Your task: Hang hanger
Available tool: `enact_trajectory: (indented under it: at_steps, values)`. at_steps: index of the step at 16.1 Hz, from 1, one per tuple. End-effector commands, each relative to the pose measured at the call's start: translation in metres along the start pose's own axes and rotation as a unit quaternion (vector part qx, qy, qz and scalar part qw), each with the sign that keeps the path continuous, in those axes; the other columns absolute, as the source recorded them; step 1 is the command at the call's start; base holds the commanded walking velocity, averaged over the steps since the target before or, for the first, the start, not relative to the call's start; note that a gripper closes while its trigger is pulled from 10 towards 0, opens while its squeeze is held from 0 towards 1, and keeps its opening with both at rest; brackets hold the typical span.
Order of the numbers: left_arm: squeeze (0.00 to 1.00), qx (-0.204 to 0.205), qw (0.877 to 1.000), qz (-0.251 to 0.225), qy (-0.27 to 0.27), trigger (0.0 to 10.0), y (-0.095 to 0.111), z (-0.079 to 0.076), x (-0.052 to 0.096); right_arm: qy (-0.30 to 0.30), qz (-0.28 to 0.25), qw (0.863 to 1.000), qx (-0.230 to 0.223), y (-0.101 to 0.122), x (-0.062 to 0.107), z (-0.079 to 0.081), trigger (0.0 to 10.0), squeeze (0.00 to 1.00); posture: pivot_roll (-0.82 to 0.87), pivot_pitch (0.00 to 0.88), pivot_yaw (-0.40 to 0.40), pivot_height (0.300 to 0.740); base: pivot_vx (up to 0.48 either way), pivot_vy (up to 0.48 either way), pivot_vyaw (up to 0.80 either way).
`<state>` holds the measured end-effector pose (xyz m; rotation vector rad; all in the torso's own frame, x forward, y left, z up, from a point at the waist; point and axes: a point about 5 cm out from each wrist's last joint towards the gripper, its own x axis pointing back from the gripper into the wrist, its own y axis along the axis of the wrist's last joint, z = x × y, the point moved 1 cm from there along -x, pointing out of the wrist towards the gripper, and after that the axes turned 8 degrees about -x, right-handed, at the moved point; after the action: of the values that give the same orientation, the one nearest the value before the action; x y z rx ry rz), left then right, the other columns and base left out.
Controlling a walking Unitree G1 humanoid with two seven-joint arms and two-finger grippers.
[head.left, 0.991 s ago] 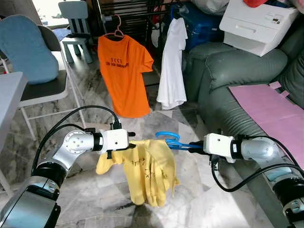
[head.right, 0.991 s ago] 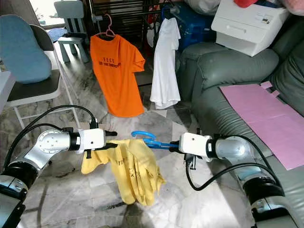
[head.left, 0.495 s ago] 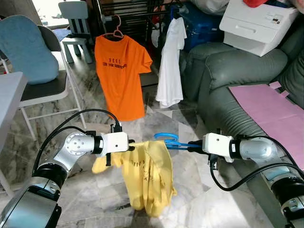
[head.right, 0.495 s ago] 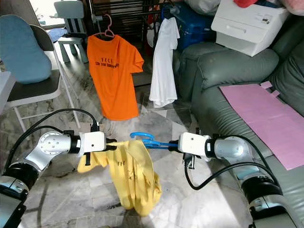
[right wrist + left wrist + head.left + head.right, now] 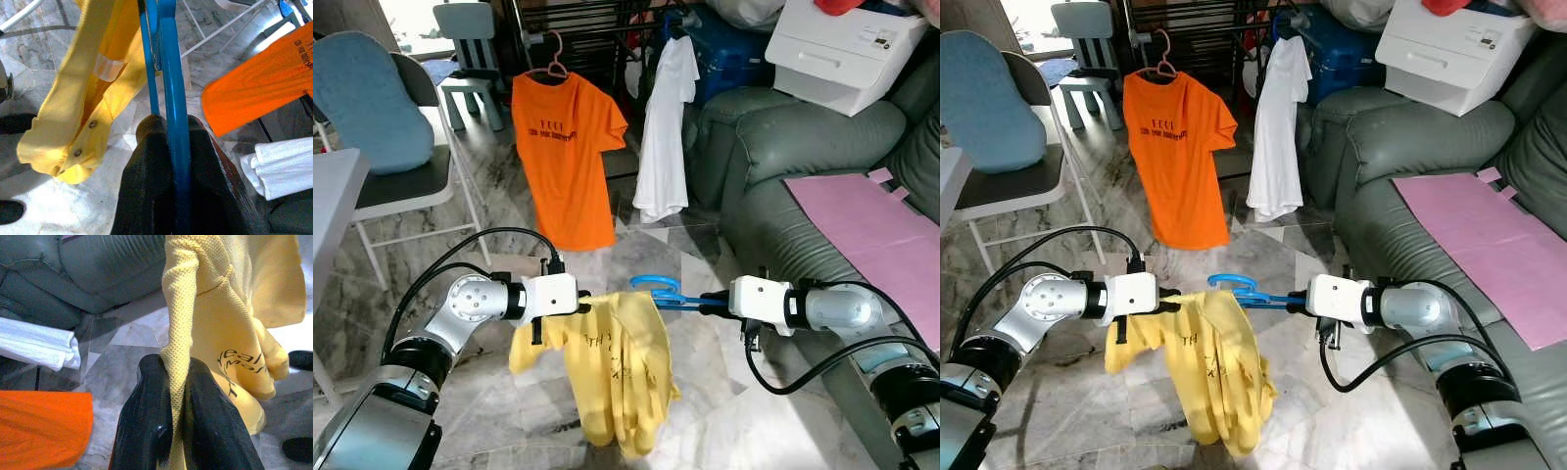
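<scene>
Between the arms, yellow shirt (image 5: 612, 367) hangs fuller than before, left gripper (image 5: 176, 382) pinching it, right gripper (image 5: 168, 129) clamping blue hanger (image 5: 666, 290).

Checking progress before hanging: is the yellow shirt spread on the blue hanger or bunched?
Bunched. The yellow shirt droops in folds between the left pincer, pinching its fabric, and the right pincer, clamped on the blue hanger.

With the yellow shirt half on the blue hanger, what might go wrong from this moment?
1. The left gripper pinches only a thin fold of the yellow shirt; the fabric may slip out.
2. The right gripper holds the blue hanger by one end, and most of the shirt hangs bunched below it, so the shirt might slide off onto the floor.
</scene>
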<state>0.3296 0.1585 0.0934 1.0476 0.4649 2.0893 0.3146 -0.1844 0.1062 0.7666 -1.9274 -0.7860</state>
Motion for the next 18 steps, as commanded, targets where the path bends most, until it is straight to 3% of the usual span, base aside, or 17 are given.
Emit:
enact_trajectory:
  at_steps: [1, 5, 8, 11, 16, 18]
  values:
    - [0.00, 0.007, 1.000, -0.006, 0.018, 0.0, 0.001, 0.002, 0.000, -0.001, -0.028, 1.000, 0.006, 0.013, -0.002, -0.008, 10.0, 1.00, -0.14, 0.010, 0.038, 0.740, 0.000, 0.000, 0.00]
    - [0.00, 0.037, 0.999, -0.004, 0.021, 0.0, -0.008, -0.011, 0.004, 0.021, 0.009, 1.000, 0.004, 0.005, 0.002, -0.008, 10.0, 1.00, -0.14, 0.018, 0.026, 0.740, 0.000, 0.000, 0.00]
    - [0.00, 0.077, 0.996, 0.000, 0.051, 0.0, -0.018, -0.020, 0.016, -0.043, 0.061, 0.997, 0.018, -0.003, 0.020, -0.033, 10.0, 1.00, -0.13, 0.024, 0.016, 0.740, 0.000, 0.000, 0.00]
    - [0.00, 0.148, 0.981, -0.002, 0.121, 0.0, -0.026, -0.029, 0.022, -0.150, 0.094, 0.984, 0.032, 0.000, 0.031, -0.061, 10.0, 1.00, -0.14, 0.029, 0.014, 0.740, 0.000, 0.000, 0.00]
    - [0.00, 0.224, 0.944, -0.019, 0.241, 0.0, -0.027, -0.034, 0.030, -0.251, 0.071, 0.965, 0.031, 0.005, 0.034, -0.075, 10.0, 1.00, -0.12, 0.037, 0.003, 0.740, 0.000, 0.000, 0.00]
    - [0.00, 0.227, 0.937, -0.041, 0.260, 0.0, -0.019, -0.031, 0.032, -0.339, 0.033, 0.940, 0.029, 0.015, 0.039, -0.088, 10.0, 1.00, -0.12, 0.039, 0.005, 0.740, 0.000, 0.000, 0.00]
